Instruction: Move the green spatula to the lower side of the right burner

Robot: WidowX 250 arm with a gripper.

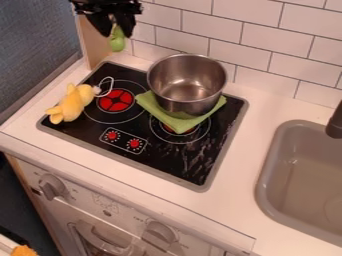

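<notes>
Green and smoothly rounded at its hanging end, the spatula [117, 42] is pinched between the nearly closed fingers of the black gripper [112, 31], above the stove's back left corner. The grasp looks done, so carrying is the step in hand: the next move calls for a path round the brushed, cylindrical steel pot [187, 84], then lowering onto the glossy black cooktop [179, 162] just below the right burner [179, 131]. Soft folded green cloth [175, 120] lies under the pot; a fuzzy yellow plush toy [69, 105] rests at left.
</notes>
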